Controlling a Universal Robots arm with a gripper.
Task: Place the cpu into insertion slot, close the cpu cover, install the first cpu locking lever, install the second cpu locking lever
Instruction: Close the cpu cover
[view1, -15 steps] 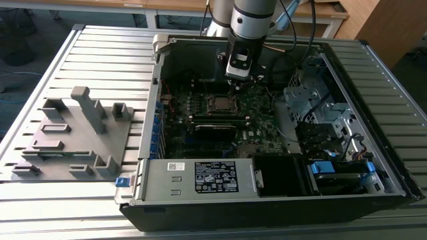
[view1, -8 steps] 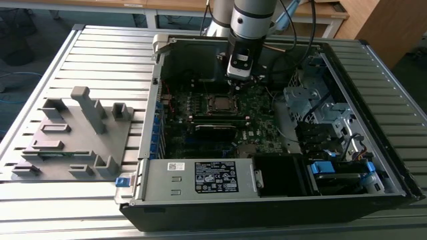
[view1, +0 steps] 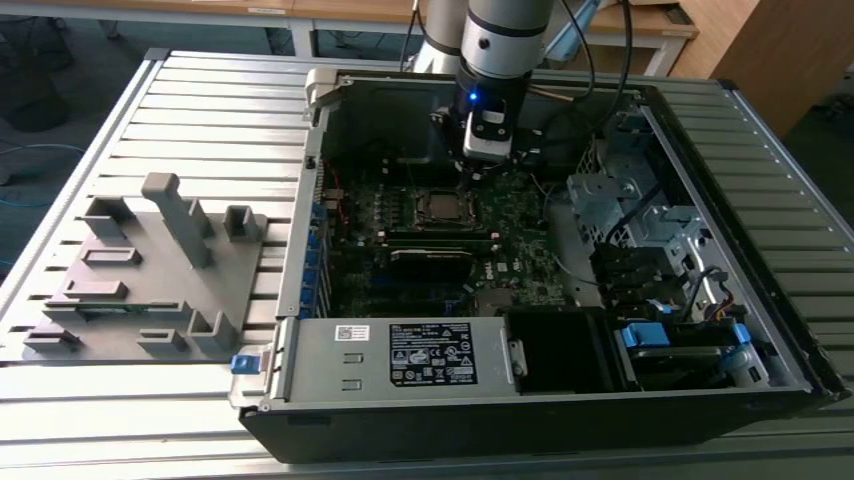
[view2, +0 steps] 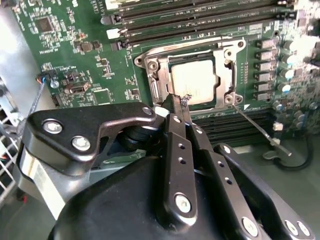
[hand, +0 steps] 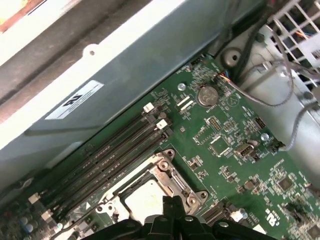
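Note:
The cpu (view2: 194, 81) lies flat in the insertion slot (view2: 150, 62), its silver top showing through the window of the cpu cover (view2: 222, 55), which lies down over it. A thin metal locking lever (view2: 256, 128) sticks out at an angle from one socket corner. My gripper (view2: 182, 101) is shut with nothing between its fingers, its tips right at the socket's edge beside the cpu. In the exterior view the gripper (view1: 483, 165) hangs just behind the socket (view1: 438, 207). The first wrist view shows the fingertips (hand: 172, 202) at the socket frame (hand: 167, 172).
Black memory slots (view2: 200, 20) run along one side of the socket and more (view2: 235, 127) along the other. The open computer case (view1: 747, 300) walls in the board. Cables (hand: 280, 100) and a drive cage (view1: 614, 195) sit at the exterior view's right. A grey fixture (view1: 147, 270) stands outside.

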